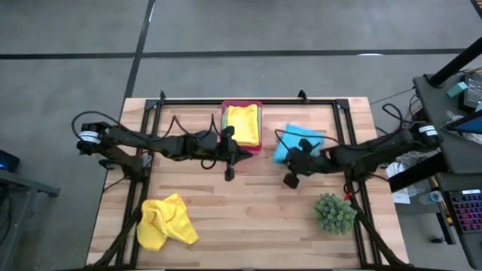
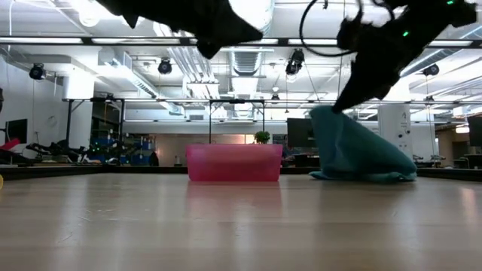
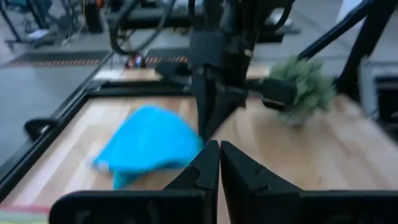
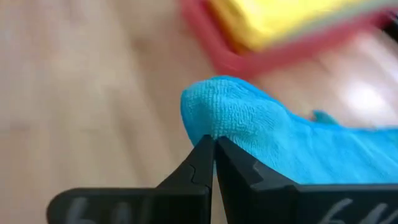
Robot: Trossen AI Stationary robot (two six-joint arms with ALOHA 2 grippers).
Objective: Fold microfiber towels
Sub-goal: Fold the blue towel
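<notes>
So my right claw [image 4: 213, 144] is pinched shut on a corner of the turquoise towel [image 1: 290, 143], which sits right of centre in the bench's back half beside the pink tray [image 1: 242, 105]. Looks like I've already lifted that corner: next I'd pull the whole towel toward the bench's front middle. Left claw [image 3: 219, 148] is closed and empty, mid-bench. Can't really tell how much cloth I've caught.
</notes>
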